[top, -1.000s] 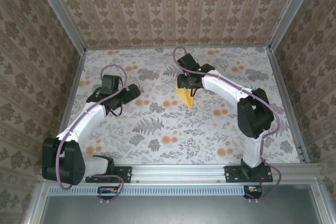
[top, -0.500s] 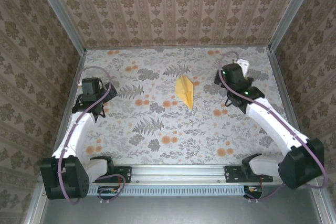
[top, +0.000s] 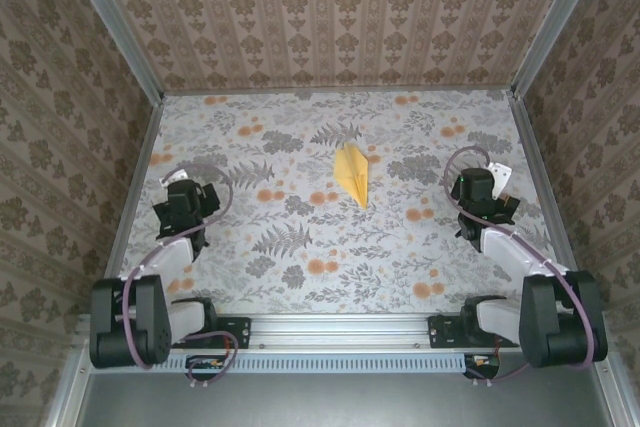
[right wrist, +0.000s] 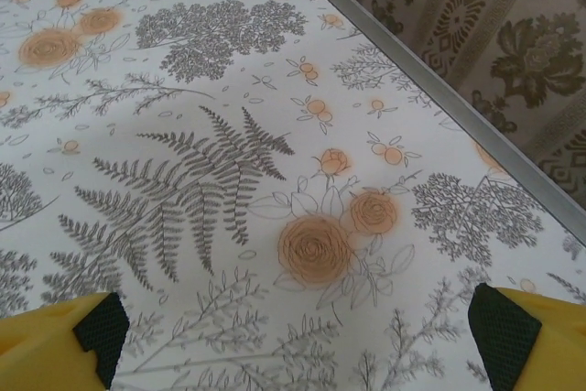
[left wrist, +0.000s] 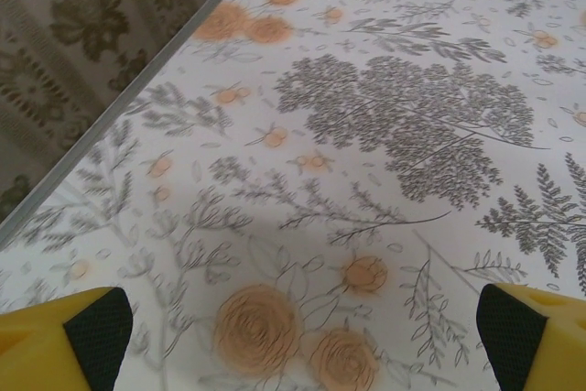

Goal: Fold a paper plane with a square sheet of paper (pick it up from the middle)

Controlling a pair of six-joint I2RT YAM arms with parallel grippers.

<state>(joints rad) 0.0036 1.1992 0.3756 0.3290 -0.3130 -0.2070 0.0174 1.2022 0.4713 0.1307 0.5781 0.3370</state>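
Two hands, left [left wrist: 302, 331] and right [right wrist: 288, 327], sit spread wide and empty, well apart from the paper plane [top: 352, 174] lying mid-surface [top: 300, 247], where any careless arm sweep could knock it or crush its creases.

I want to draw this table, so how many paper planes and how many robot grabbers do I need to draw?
paper plane, yellow: 1
grippers, both open: 2, the left gripper and the right gripper
Total: 3
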